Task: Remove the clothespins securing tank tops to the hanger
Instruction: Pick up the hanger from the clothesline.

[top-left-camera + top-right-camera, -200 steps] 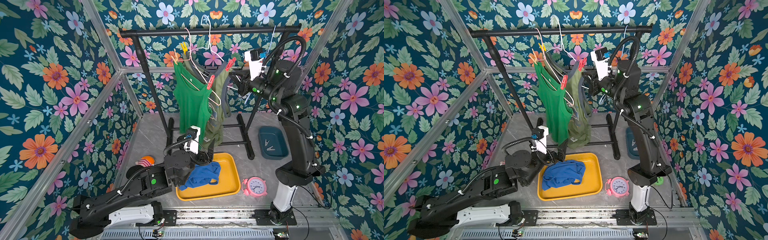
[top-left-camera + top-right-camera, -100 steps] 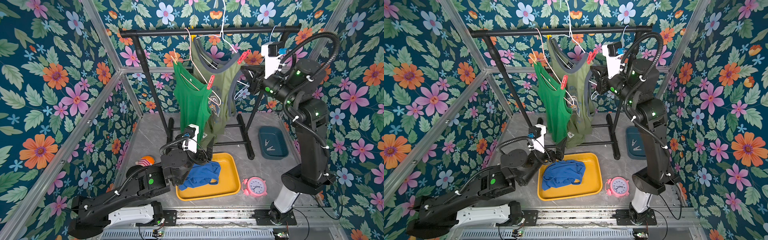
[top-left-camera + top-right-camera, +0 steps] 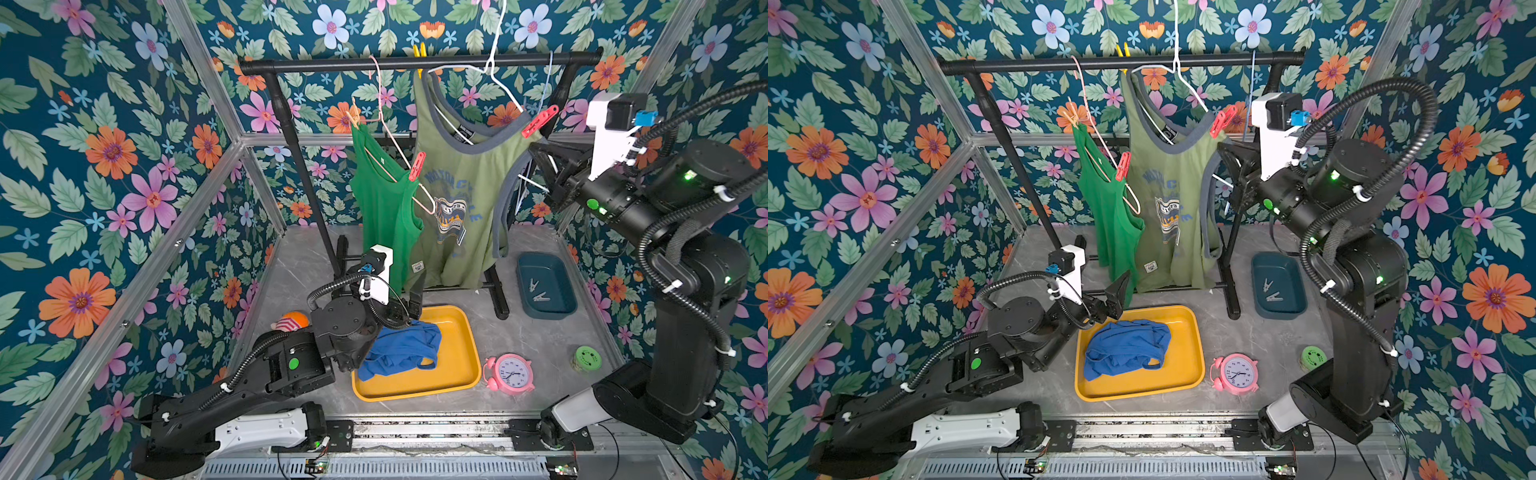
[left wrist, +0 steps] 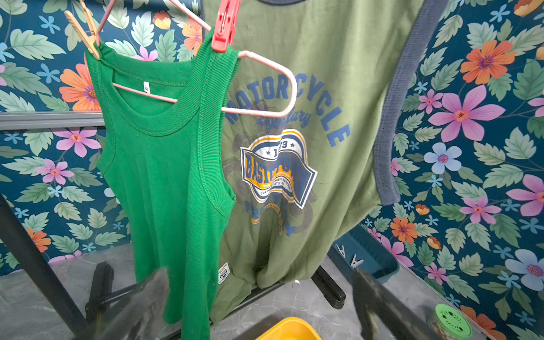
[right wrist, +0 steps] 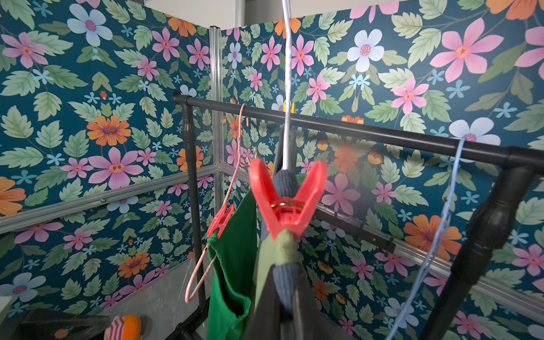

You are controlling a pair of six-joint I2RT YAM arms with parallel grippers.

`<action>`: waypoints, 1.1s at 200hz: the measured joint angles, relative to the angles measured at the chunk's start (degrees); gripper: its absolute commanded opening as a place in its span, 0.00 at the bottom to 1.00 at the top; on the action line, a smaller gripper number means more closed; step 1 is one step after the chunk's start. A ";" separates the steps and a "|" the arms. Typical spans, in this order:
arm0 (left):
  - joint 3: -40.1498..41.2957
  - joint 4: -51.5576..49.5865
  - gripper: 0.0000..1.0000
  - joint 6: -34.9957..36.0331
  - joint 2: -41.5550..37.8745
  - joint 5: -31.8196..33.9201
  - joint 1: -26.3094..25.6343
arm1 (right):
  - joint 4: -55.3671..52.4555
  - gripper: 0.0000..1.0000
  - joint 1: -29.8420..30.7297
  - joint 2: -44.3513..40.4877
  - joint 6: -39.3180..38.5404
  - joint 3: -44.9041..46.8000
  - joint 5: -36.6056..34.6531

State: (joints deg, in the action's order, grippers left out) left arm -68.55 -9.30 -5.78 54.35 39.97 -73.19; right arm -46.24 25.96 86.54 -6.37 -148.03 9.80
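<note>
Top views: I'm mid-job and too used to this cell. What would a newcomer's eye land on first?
Probably the olive tank top hanging mid-scene in front of the black rail, with a red clothespin on its shoulder right by the shut right gripper. Next come the bright green tank top pinned beside it and the blue top crumpled in the yellow tray below, all against loud floral walls.

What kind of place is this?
Probably a robot test booth staged as a laundry corner: silver aluminium frame bars with floral wallpaper, a black metal garment rail bearing a bright green ribbed tank top, and black jointed robot arms.
</note>
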 measured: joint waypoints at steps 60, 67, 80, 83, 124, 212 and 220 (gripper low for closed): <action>0.15 -0.09 0.99 0.00 0.72 -0.90 0.00 | -2.25 0.00 -0.02 -5.18 0.04 3.02 -1.01; 0.02 -0.15 0.99 0.04 0.83 -0.90 0.00 | -2.64 0.00 -0.02 -6.19 0.07 3.76 -1.01; -0.31 -0.11 0.99 0.22 1.03 -1.01 0.00 | -3.58 0.00 -0.02 -8.26 0.13 4.66 -1.03; -0.39 -0.11 0.99 0.31 1.05 -1.01 0.00 | -3.72 0.00 -0.02 -8.74 0.22 4.79 -1.03; -0.66 0.31 0.99 1.27 1.68 -1.07 0.00 | -1.27 0.00 0.02 -16.70 1.01 8.74 1.03; 0.85 0.24 0.99 -0.20 1.03 -0.98 0.00 | 3.48 0.00 0.02 -24.41 3.15 11.72 6.60; 0.85 0.11 0.99 -0.37 0.63 -0.57 0.00 | 4.02 0.00 0.02 -24.55 3.17 11.34 7.08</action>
State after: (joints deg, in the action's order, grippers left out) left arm -67.70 -9.19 -6.15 54.98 39.40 -73.19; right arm -42.22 25.98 62.00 -3.20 -136.68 16.88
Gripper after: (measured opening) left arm 0.994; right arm 0.084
